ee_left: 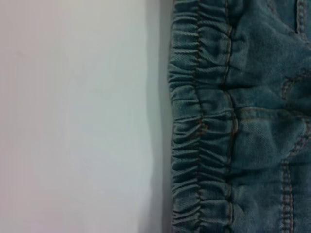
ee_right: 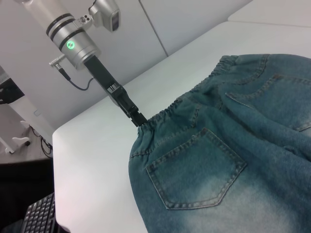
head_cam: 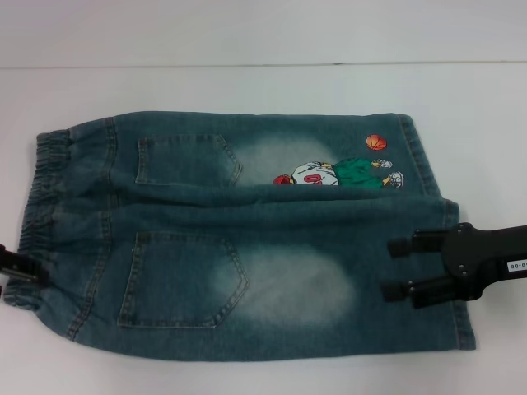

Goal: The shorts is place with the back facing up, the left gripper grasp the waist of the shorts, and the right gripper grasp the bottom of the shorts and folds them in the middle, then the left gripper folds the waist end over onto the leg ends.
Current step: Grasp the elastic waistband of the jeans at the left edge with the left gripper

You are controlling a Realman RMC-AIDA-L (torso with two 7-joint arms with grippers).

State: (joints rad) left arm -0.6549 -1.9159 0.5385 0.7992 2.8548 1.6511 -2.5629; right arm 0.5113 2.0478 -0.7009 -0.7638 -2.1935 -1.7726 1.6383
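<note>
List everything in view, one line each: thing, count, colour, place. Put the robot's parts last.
shorts: one, faded blue-green denim, flat on the table, back up.
waist: one, ruffled denim band, at the robot's left end.
patch pockets: two, denim, near the waist.
cartoon print: one, green, red and white, on the far leg.
table: one, white, under the shorts.
keyboard: one, black, below the table edge.
left claw: one, black, at the waist's near corner.
right claw: one, black, open over the near leg.

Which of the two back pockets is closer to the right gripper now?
The larger-looking pocket on the near leg of the shorts, the leg the right gripper hovers over. The other pocket sits on the far leg, beside the cartoon print.
</note>
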